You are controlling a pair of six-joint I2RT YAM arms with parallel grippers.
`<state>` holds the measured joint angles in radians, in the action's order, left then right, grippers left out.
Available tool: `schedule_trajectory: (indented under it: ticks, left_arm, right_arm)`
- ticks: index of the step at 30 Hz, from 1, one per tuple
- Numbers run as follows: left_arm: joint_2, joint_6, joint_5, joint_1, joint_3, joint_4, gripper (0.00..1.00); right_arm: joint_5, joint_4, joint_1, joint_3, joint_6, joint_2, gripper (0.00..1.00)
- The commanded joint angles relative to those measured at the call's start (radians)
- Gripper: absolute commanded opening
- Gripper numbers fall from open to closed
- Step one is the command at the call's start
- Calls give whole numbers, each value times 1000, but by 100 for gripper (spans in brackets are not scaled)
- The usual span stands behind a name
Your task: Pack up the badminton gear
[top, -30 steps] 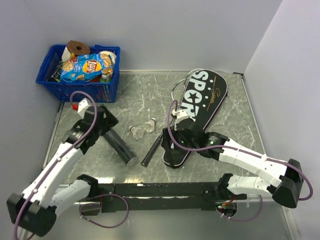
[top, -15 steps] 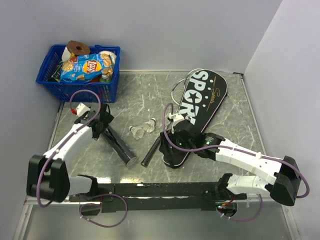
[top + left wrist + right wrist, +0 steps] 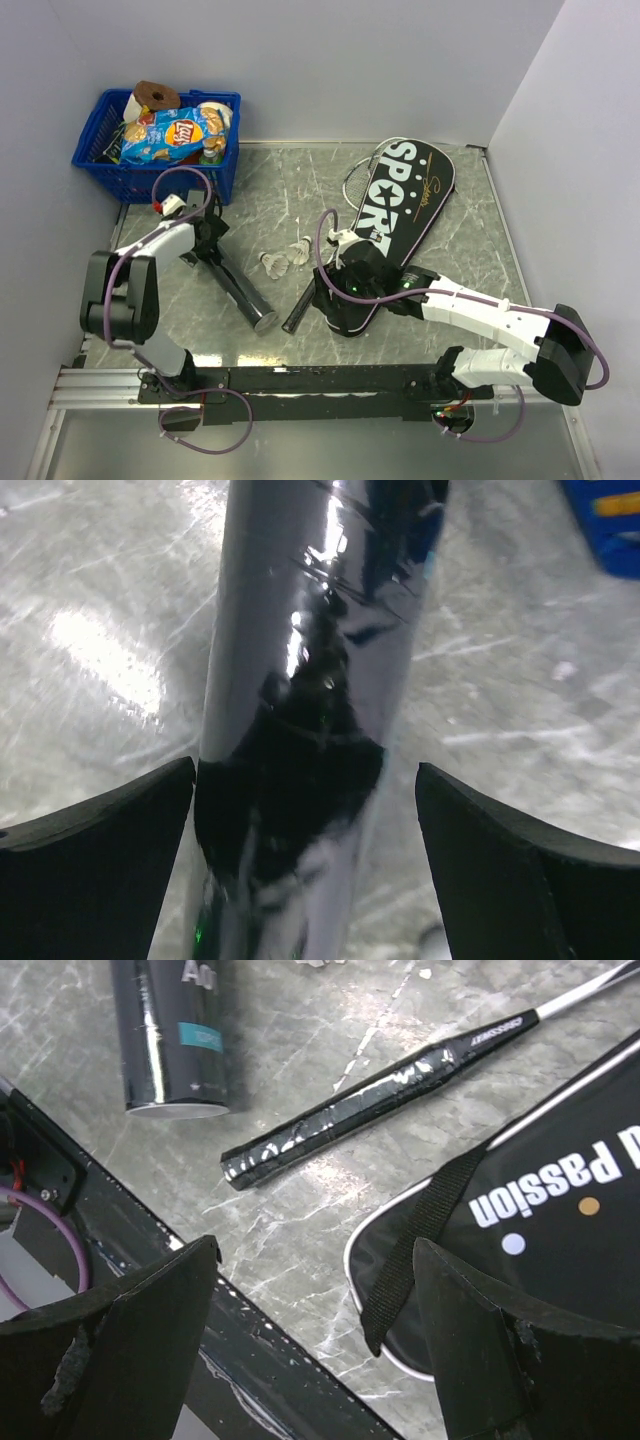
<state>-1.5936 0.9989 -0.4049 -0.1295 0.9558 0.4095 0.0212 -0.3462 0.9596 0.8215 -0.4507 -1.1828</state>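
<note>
Grey marbled tabletop (image 3: 300,180), pale lilac walls (image 3: 350,60); left gripper (image 3: 208,248) gapes astride the long dark tube (image 3: 240,290) centre-left, right gripper (image 3: 328,292) gapes empty at centre.

**Top view:** fixed high beyond the near edge of the table (image 3: 300,190), facing down and forward, far enough to take in all four edges.

**Left wrist view:** very near, facing down along the dark tube (image 3: 300,680), which runs down the middle of the frame.

**Right wrist view:** near, facing down at the table's near edge, over the racket handle (image 3: 350,1110) and the narrow end of the bag (image 3: 540,1210).

All three views share the tube.
</note>
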Motion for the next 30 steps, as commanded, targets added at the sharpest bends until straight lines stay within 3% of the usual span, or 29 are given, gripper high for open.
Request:
schedule_trajectory:
  ticks: [1, 10, 15, 22, 30]
  left_arm:
    - [-84, -69, -11, 10, 64, -28, 97]
    - [-149, -112, -29, 19, 60, -34, 99]
    - [-132, -114, -54, 19, 35, -32, 78]
    - [-91, -109, -81, 18, 4, -17, 37]
    - [79, -137, -153, -51, -3, 17, 37]
  right_arm:
    - [36, 75, 5, -18, 9, -6, 86]
    - [63, 93, 5, -19, 15, -44, 86]
    - [66, 87, 5, -4, 15, -55, 86]
    - [74, 79, 5, 11, 6, -54, 86]
    - [75, 76, 5, 5, -16, -31, 85]
